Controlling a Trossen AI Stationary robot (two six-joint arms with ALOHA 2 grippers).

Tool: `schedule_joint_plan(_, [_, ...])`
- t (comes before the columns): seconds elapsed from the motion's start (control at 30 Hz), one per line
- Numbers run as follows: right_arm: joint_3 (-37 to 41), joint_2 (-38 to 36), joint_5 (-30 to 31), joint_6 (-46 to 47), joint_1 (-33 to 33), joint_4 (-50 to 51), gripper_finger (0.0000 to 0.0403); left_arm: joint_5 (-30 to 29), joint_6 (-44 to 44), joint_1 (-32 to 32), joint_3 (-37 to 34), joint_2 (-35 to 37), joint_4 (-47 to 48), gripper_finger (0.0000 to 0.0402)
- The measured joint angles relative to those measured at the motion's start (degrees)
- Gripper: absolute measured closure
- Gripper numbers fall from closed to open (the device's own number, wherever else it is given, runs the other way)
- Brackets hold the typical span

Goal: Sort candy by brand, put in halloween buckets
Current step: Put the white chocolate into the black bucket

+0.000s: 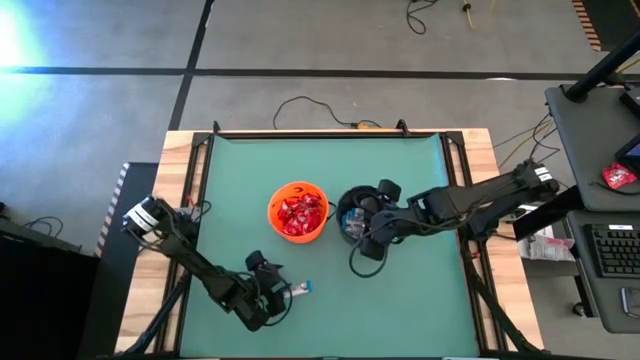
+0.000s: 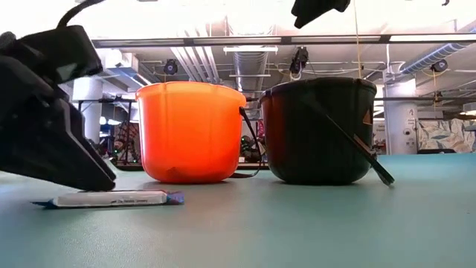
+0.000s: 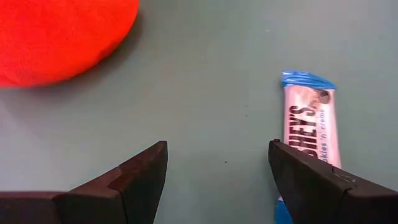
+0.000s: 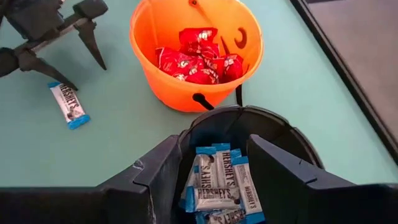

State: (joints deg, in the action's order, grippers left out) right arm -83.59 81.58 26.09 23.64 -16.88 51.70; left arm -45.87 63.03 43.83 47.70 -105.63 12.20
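An orange bucket (image 1: pixel 298 212) holds red candy packets (image 4: pixel 198 59). Right beside it, the black bucket (image 1: pixel 352 216) holds white-and-blue bars (image 4: pixel 221 180). One more white-and-blue bar (image 3: pixel 309 118) lies flat on the green mat, near the front edge. My left gripper (image 3: pixel 217 149) is low over the mat and open, with one finger (image 3: pixel 298 174) right by the bar's near end and the bar outside the gap. My right gripper (image 4: pixel 214 146) hangs open high above the black bucket, with nothing between its fingers.
The black bucket's thin handle (image 1: pixel 362 262) hangs down onto the mat on its near side. The two buckets stand close together mid-table. Black rails (image 1: pixel 195 170) frame the mat. There is bare mat (image 1: pixel 420 300) at the front right. A desk with a keyboard (image 1: pixel 612 250) stands off to the right.
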Motion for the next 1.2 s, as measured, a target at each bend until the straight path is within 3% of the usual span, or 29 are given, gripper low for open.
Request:
schedule_joint_plan(0.33, [0.1, 1.1, -0.3, 2.1, -0.8, -0.3, 0.0225, 0.3, -7.4, 0.1, 0.3, 7.6, 0.8, 0.0138])
schedule_joint_plan(0.53, [0.1, 1.1, 0.8, 1.9, -3.1, -2.1, 0.0225, -3.8, -11.9, 1.2, 0.8, 12.7, -0.3, 0.0138])
schedule_joint_plan(0.73, [0.1, 1.1, 2.5, 2.5, -4.5, -2.6, 0.0225, -1.2, -13.1, 1.3, 0.0, 7.6, -7.3, 0.0138])
schedule_joint_plan(0.87, [0.1, 1.1, 2.4, 2.8, -5.3, -2.5, 0.0225, -2.9, -12.6, 1.4, 0.0, 2.7, -16.3, 0.0138])
schedule_joint_plan(1.2, [0.1, 1.1, 1.9, 4.5, -5.4, -2.2, 0.0225, -4.5, -11.7, 1.6, -0.2, -8.9, -26.7, 0.0152])
